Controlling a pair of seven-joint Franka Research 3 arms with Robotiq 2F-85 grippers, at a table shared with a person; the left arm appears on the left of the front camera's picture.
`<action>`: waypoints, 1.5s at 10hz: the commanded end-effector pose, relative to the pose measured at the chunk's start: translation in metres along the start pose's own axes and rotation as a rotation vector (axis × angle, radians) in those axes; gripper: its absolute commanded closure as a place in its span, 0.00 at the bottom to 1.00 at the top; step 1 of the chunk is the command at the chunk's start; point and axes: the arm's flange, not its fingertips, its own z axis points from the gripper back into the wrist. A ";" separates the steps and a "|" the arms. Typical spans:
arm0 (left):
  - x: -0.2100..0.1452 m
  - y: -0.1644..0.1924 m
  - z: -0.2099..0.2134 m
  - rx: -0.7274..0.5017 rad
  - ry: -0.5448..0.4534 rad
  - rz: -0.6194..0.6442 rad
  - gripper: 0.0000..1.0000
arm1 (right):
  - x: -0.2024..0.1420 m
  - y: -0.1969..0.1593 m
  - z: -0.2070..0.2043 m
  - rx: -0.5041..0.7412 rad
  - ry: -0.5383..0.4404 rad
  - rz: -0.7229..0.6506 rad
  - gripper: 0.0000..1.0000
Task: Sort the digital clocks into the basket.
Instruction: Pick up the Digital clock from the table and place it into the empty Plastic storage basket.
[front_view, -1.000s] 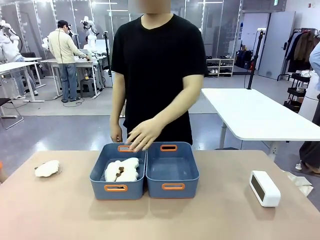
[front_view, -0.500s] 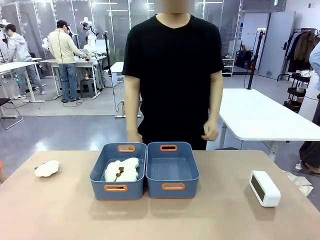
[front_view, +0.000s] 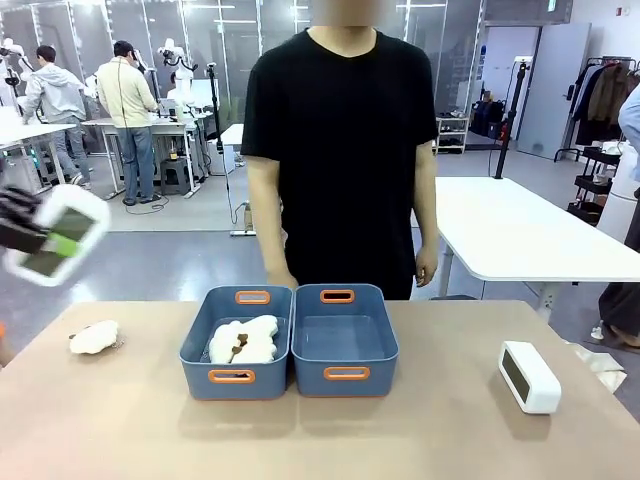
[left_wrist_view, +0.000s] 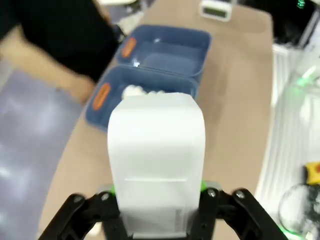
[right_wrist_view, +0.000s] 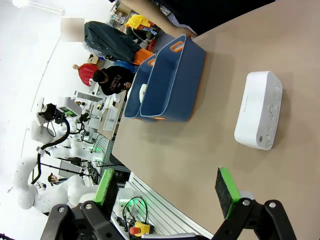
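Left gripper (left_wrist_view: 157, 189) clamped on a digital clock, call it the held clock (left_wrist_view: 156, 150), green pads pressing its display face and its back about mid-length; in the left wrist view its long axis runs straight out along the fingers, far end toward the baskets; in the front view the left gripper (front_view: 30, 238) is up in the air at far picture left, off the table edge, with the held clock (front_view: 55, 235) tilted, long axis slanting lower-left to upper-right, dark display toward the camera; right gripper (right_wrist_view: 166, 189) wide open, nothing between the pads, above the table (right_wrist_view: 200, 165); second clock (right_wrist_view: 259, 110) lies on the table just beyond it; front view puts the second clock (front_view: 530, 377) at table right, well apart from the baskets, dark face turned picture left, long axis running roughly near to far; right-hand basket (front_view: 380, 370) mid-table, floor bare, touching the left-hand basket (front_view: 195, 365), which holds white plush toys (front_view: 245, 340); loose plush toy (front_view: 95, 337) at table left; person (front_view: 340, 150) stands behind the baskets, arms down.
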 end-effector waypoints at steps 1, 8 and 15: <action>0.058 -0.015 -0.059 -0.013 0.039 -0.109 1.00 | 0.001 0.001 0.001 0.014 -0.012 0.007 0.00; 0.185 -0.097 -0.323 0.126 0.165 -0.386 1.00 | 0.001 0.001 0.001 0.014 -0.012 0.007 0.00; 0.175 -0.093 -0.421 -0.003 0.364 -0.518 1.00 | 0.001 0.001 0.001 0.014 -0.012 0.007 0.00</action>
